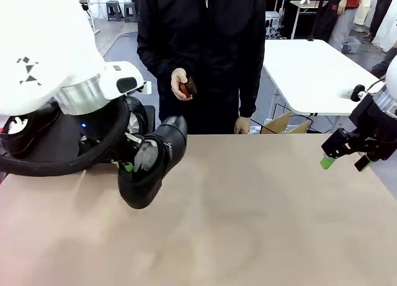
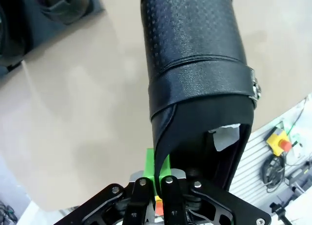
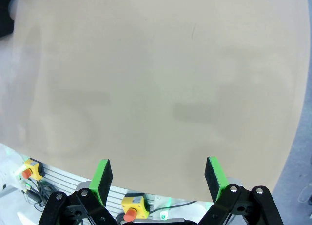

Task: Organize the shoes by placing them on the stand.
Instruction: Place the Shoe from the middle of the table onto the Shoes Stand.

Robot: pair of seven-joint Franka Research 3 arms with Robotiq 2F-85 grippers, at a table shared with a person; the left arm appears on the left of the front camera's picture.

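Beige tabletop [image 1: 260, 211], plain and matte, with a person in dark clothing standing at its far edge; a white table [image 1: 310, 69] sits farther back in the room. Item one: the left gripper [image 1: 128, 166], near the table's left edge, its green pads pressed together on the thin rear collar of a black shoe [image 1: 152, 168]. In the left wrist view the same left gripper [image 2: 157, 172] pinches that leather edge just above the opening, where white paper stuffing [image 2: 225, 136] shows inside (the shoe's perforated upper runs away from the camera). From the front, the shoe hangs tilted, heel end low toward the table surface; whether it touches the surface cannot be told. Item two: the stand [image 1: 56, 131], a dark platform at the far left corner, largely hidden behind the left arm, with another shoe [image 1: 25, 129] resting on it at the picture's left edge. Item three: the right gripper [image 1: 344, 160], held above the table's right edge, fingers spread wide with nothing between them; the right wrist view shows the right gripper [image 3: 160, 175] over bare tabletop. Item four: the person's hand [image 1: 180, 84], held at chest height, gripping a small brown brush [image 1: 188, 87].
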